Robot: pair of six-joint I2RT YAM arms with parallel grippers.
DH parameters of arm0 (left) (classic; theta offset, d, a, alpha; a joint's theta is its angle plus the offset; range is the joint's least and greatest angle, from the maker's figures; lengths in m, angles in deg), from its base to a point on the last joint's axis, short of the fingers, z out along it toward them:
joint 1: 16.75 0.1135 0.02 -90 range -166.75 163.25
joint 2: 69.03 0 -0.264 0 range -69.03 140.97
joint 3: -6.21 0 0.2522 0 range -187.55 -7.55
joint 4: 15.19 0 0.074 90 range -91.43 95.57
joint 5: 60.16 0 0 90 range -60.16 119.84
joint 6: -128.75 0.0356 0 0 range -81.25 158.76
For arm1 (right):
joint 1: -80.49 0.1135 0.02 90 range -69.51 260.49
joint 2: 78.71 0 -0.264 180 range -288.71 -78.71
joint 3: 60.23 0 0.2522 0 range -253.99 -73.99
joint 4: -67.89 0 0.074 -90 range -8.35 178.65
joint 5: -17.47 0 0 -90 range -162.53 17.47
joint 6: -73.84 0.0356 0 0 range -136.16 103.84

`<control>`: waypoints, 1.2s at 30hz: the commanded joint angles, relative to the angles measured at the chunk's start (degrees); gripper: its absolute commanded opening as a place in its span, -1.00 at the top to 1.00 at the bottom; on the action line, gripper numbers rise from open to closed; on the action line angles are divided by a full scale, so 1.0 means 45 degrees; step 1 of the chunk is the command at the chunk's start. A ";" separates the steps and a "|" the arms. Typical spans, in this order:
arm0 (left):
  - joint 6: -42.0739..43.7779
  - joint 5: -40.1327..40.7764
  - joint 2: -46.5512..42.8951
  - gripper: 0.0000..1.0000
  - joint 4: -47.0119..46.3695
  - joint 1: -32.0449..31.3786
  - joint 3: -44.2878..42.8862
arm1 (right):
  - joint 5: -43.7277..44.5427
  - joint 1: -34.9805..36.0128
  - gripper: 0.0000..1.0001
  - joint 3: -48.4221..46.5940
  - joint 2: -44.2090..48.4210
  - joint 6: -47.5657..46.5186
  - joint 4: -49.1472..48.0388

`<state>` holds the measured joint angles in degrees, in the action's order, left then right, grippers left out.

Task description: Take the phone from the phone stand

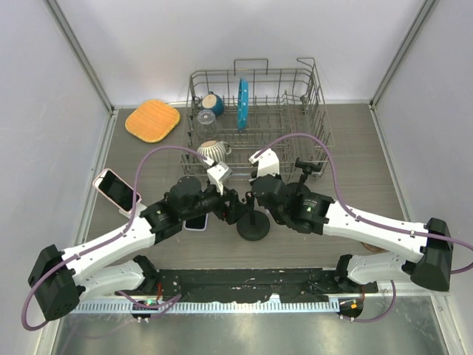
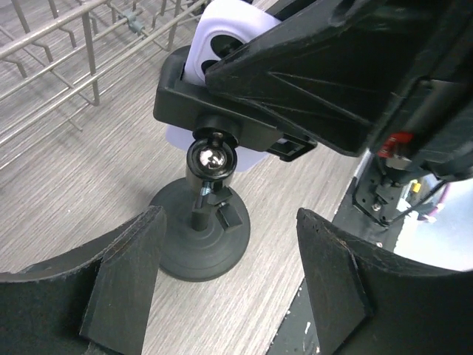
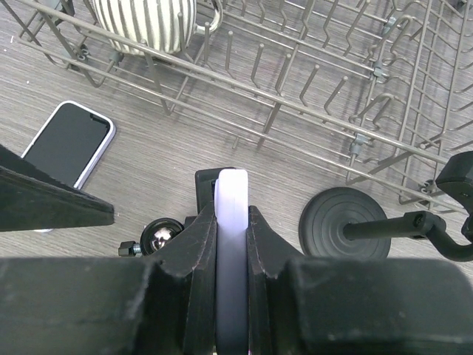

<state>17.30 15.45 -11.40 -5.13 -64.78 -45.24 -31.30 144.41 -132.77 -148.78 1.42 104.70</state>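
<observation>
Your right gripper (image 3: 231, 240) has its jaws pinching the phone (image 3: 231, 194), one finger on each flat face. The grasp looks made, but the lift is not yet done. The phone sits upright in the cradle (image 2: 185, 103) of the phone stand (image 2: 201, 248), near the middle of the table (image 1: 369, 170). Your left gripper (image 2: 225, 274) hangs with its jaws spread wide, either side of the stand's stem and touching nothing. What is left, by my reading, is drawing the phone clear of the cradle. The phone is slim with a pale, rounded edge, and dark camera lenses show on its white back.
</observation>
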 commanded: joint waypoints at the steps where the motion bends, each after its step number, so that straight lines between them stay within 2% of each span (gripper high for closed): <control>1: 0.0724 0.2297 0.0553 -0.49 -0.1440 -0.0790 -0.0025 | -0.0432 0.0151 0.98 0.0348 0.0354 -0.0099 -0.0688; 5: 0.0743 0.2944 0.0885 -0.48 -0.2552 -0.1006 0.0387 | -0.0413 0.0249 0.98 0.0699 0.0686 -0.0177 -0.0903; 14: 0.1797 0.3080 0.2603 -0.44 -0.4094 -0.1338 0.0328 | -0.0472 0.0483 0.99 0.1246 0.0921 -0.0079 -0.1547; 18: 0.1799 0.3043 0.3365 -0.27 -0.5249 -0.1338 0.0719 | -0.0393 0.0600 0.98 0.1364 0.0999 -0.0157 -0.1703; 22: 0.1682 0.2613 0.4029 -0.22 -0.5894 -0.1396 0.0720 | -0.0316 0.0756 0.98 0.1364 0.1077 -0.0197 -0.1704; 25: 0.1681 0.2612 0.4245 -0.08 -0.6519 -0.1475 0.0817 | -0.0335 0.0834 0.99 0.1345 0.1039 -0.0197 -0.1665; 27: 0.1720 0.2670 0.4342 0.18 -0.6754 -0.1475 0.0817 | -0.0335 0.0893 0.98 0.1306 0.0980 -0.0158 -0.1568; 28: 0.1701 0.2710 0.4362 0.33 -0.6794 -0.1494 0.0817 | -0.0354 0.0912 0.99 0.1286 0.0941 -0.0138 -0.1432; 29: 0.1720 0.2865 0.4362 0.64 -0.6813 -0.1494 0.0837 | -0.0354 0.0951 0.98 0.1228 0.0902 -0.0099 -0.1353; 31: 0.1546 0.3100 0.4265 1.00 -0.6969 -0.1494 0.0993 | -0.0354 0.0991 0.98 0.1072 0.0824 0.0115 -0.0866; 36: 0.0648 0.5168 0.3952 1.00 -0.6989 -0.1514 0.1403 | -0.0724 0.1049 0.98 0.0428 0.0511 0.1633 0.1627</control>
<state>25.30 28.85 7.68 -31.56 -72.36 -40.04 -30.64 147.56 -127.59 -145.19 1.90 101.00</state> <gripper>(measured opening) 0.379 0.209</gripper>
